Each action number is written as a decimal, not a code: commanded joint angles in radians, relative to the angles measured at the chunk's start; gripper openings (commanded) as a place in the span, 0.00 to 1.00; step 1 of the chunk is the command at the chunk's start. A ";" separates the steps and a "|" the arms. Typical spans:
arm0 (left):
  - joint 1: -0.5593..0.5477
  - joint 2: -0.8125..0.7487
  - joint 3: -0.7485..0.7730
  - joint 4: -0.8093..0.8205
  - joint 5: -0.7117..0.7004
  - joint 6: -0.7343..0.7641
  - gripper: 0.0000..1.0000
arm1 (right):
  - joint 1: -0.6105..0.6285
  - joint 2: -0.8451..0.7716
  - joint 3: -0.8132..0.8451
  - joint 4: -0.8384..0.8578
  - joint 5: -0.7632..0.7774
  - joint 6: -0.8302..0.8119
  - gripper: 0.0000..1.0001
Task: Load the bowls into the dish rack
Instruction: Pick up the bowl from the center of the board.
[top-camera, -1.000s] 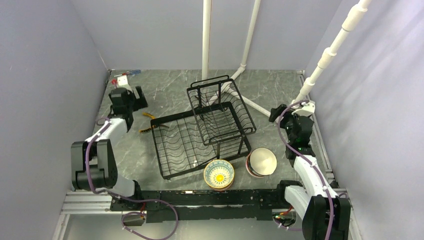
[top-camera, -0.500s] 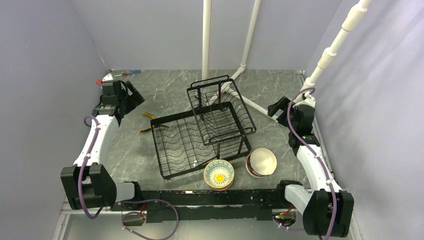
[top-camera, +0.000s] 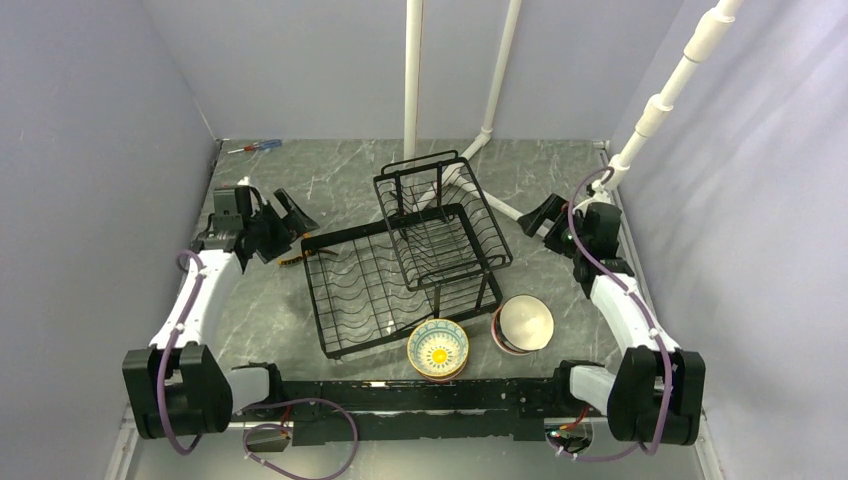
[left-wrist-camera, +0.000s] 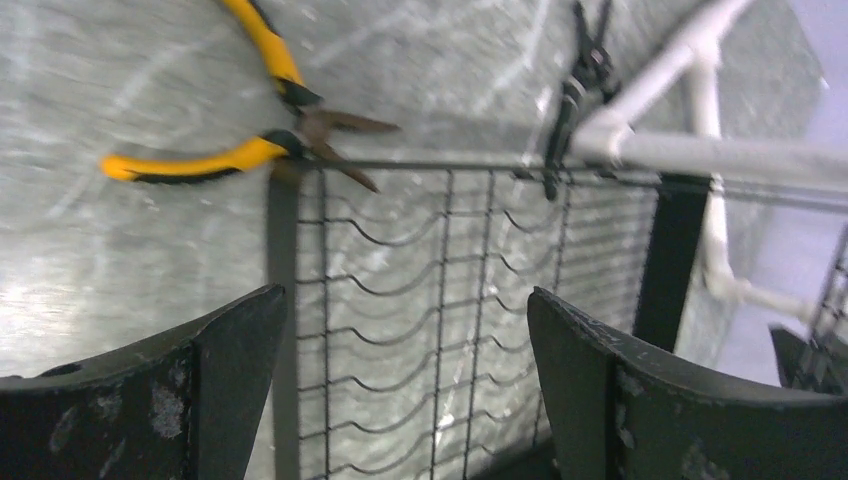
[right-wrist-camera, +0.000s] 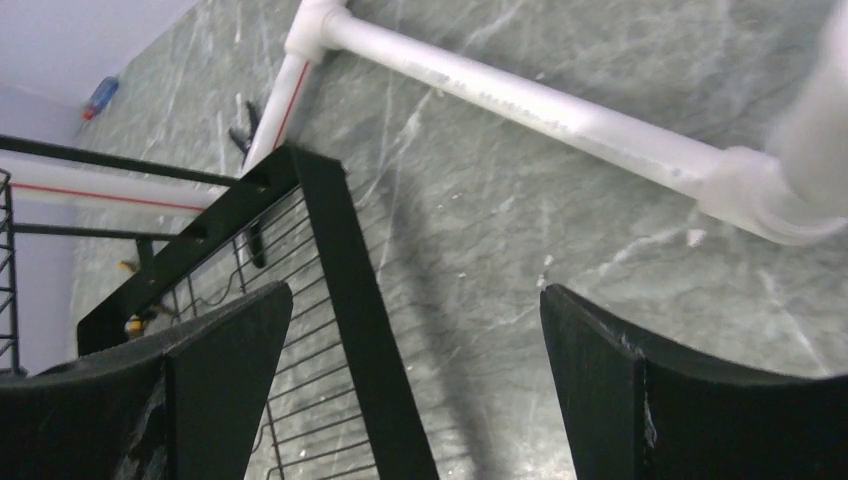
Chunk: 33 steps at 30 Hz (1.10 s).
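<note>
The black wire dish rack (top-camera: 370, 290) stands mid-table, with its slanted upper basket (top-camera: 440, 220) on the far right side. Two stacks of bowls sit in front of it: one topped by a yellow-centred dotted bowl (top-camera: 437, 348), one topped by a white bowl with a red-patterned side (top-camera: 524, 322). My left gripper (top-camera: 292, 215) is open and empty beside the rack's left far corner; the rack's wire floor (left-wrist-camera: 420, 300) shows between its fingers. My right gripper (top-camera: 540, 215) is open and empty right of the basket; the rack's black frame (right-wrist-camera: 350, 290) shows in its view.
Yellow-handled pliers (top-camera: 295, 250) lie at the rack's left edge, also in the left wrist view (left-wrist-camera: 240, 150). A screwdriver (top-camera: 255, 147) lies at the far left. White pipes (top-camera: 412, 80) rise behind the rack, and one (right-wrist-camera: 560, 120) runs along the table near my right gripper.
My left gripper swung from the far left corner right and nearer, toward the rack's left edge. My right gripper turned and shifted left toward the basket. The bowls and rack stayed put.
</note>
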<state>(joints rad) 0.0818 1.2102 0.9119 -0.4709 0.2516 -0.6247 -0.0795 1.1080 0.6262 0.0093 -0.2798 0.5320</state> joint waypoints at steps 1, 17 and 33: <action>-0.062 -0.084 -0.012 0.057 0.172 0.017 0.95 | 0.001 0.056 0.075 0.077 -0.148 -0.003 1.00; -0.505 -0.296 -0.194 -0.094 0.041 -0.067 0.95 | 0.000 0.144 0.148 0.108 -0.267 0.030 1.00; -0.813 -0.366 -0.285 0.006 0.038 -0.224 0.78 | 0.001 0.111 0.205 0.052 -0.290 0.062 1.00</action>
<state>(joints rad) -0.6353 0.8082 0.5800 -0.5156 0.3210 -0.8154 -0.0769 1.2484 0.7807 0.0612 -0.5598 0.5755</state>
